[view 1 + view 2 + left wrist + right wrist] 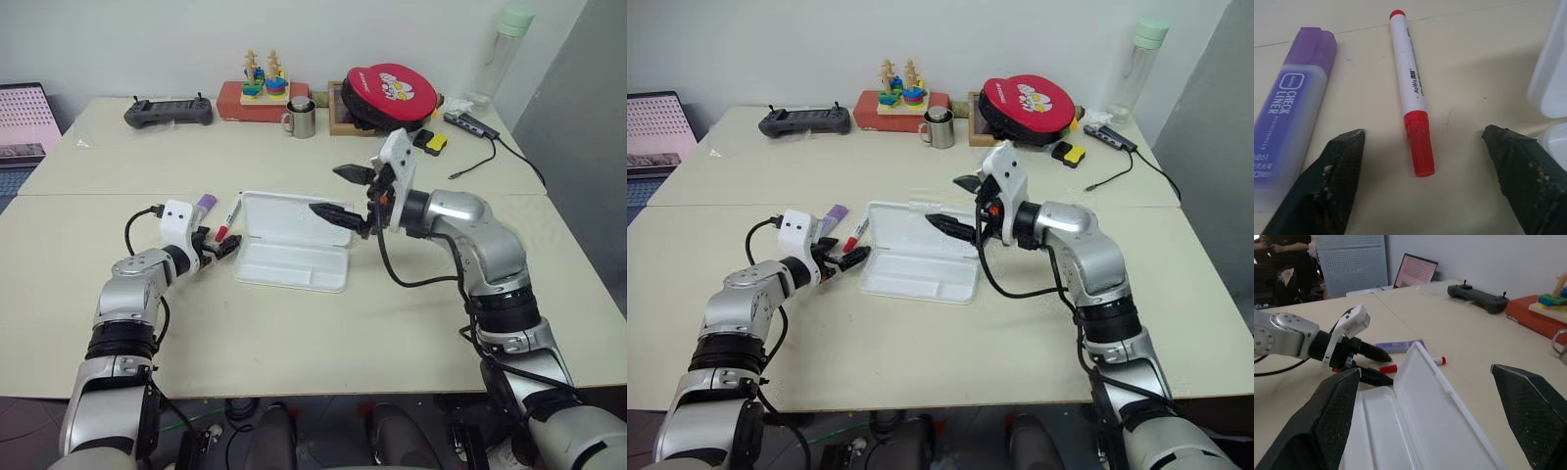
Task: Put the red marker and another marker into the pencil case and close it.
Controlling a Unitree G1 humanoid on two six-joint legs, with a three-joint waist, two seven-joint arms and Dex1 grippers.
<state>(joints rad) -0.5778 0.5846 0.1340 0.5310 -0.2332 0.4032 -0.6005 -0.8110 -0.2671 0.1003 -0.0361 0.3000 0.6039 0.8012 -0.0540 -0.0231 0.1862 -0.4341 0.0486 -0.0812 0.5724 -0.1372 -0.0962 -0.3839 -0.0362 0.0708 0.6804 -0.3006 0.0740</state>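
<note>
- Big cream laminate table (294,323) in a plain white-walled room, smooth top, so stuff slides easy.
- Flat white plastic pencil case (294,262) lies open mid-table, lid (284,217) back, tray empty. Light and stiff, I reckon.
- My right gripper (345,194) hangs above the lid, jaws wide, empty.
- Chunky lavender highlighter (1290,115) lies just beside the pen.
- Slim white red-capped marker (1411,93) lies left of the case, between my left gripper (221,247) jaws, open, not touching. Light, slick barrel; I'd pinch mid-barrel.
</note>
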